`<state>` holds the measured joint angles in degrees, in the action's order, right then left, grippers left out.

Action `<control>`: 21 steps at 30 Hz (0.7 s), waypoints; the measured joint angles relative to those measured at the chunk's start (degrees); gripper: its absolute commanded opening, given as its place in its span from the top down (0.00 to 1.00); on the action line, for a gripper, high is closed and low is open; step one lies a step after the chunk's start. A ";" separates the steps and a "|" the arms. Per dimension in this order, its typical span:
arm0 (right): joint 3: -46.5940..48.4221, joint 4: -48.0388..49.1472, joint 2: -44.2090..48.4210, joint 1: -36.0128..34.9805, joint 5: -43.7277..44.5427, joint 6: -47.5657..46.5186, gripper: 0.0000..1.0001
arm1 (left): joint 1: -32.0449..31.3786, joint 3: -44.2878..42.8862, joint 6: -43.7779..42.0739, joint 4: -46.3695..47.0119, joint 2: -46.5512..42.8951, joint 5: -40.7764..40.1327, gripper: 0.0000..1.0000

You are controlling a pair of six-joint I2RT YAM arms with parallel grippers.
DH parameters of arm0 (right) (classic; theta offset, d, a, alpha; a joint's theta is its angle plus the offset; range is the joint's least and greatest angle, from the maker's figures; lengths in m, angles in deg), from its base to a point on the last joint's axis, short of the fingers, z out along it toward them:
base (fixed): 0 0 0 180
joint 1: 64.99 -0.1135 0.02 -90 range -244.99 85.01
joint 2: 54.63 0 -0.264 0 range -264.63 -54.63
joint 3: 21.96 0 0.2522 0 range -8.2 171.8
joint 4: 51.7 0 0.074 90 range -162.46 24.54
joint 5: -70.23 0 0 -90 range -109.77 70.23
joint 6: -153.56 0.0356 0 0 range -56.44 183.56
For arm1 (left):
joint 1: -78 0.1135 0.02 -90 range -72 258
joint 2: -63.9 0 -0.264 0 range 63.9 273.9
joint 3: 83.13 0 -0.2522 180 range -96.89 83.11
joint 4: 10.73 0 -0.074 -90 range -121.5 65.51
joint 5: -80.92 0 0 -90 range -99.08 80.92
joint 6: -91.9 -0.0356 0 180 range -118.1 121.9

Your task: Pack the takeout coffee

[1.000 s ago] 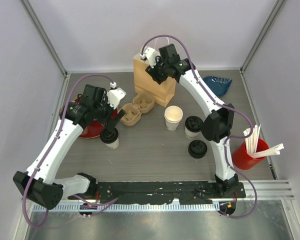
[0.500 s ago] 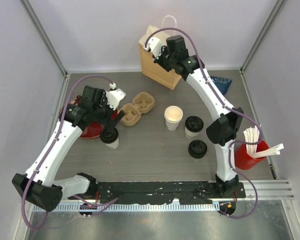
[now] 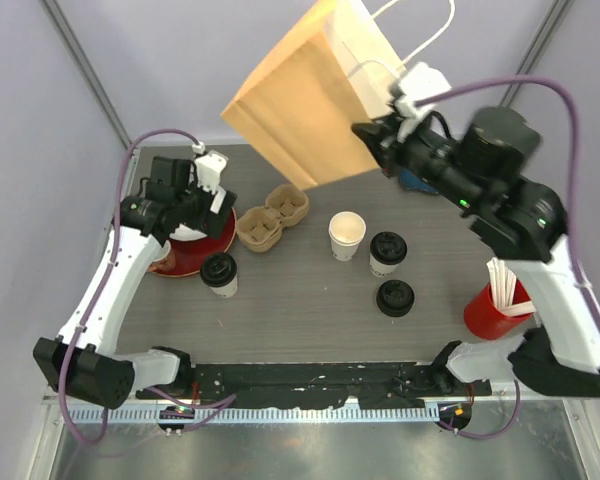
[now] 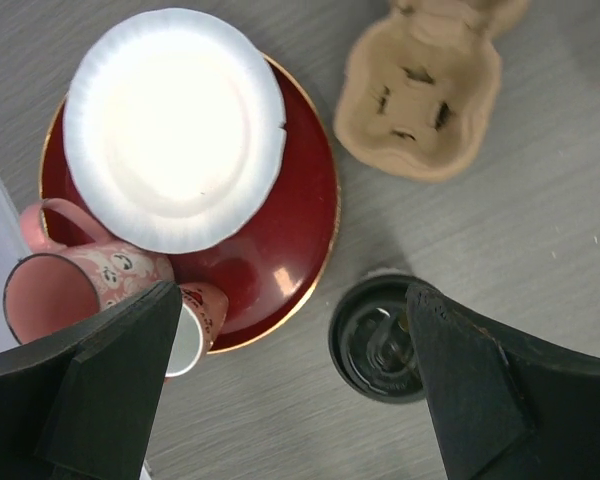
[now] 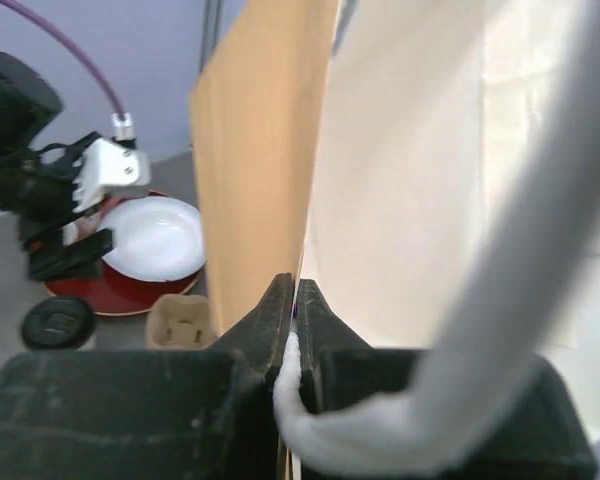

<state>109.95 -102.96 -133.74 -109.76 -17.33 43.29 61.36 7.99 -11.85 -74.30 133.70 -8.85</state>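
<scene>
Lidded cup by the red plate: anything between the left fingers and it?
Nothing visible. The lidded cup stands uncovered below the open left gripper, off to one side of its gap. The red plate and pink mug lie beside it, not over it.

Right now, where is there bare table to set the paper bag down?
The widest bare patch is the near strip of table between the left lidded cup and the lid stack. A smaller gap lies between that stack and the red cup. The middle is crowded: cup carrier, open cup, right lidded cup.
</scene>
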 measured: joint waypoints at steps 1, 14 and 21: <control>-1.62 -0.17 2.29 0.13 -0.52 1.68 0.99 | 1.36 -0.96 0.76 0.28 1.01 0.37 0.00; -19.67 -14.56 12.09 -1.29 -11.21 16.79 0.99 | 5.27 -7.28 5.40 5.03 9.57 1.92 0.00; -23.41 -20.31 12.17 -2.03 -12.98 18.95 0.99 | 5.27 -7.78 5.35 4.98 12.39 1.92 0.00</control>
<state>86.54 -123.26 -121.57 -111.79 -30.31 62.24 66.62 0.21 -6.50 -69.31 146.09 -6.93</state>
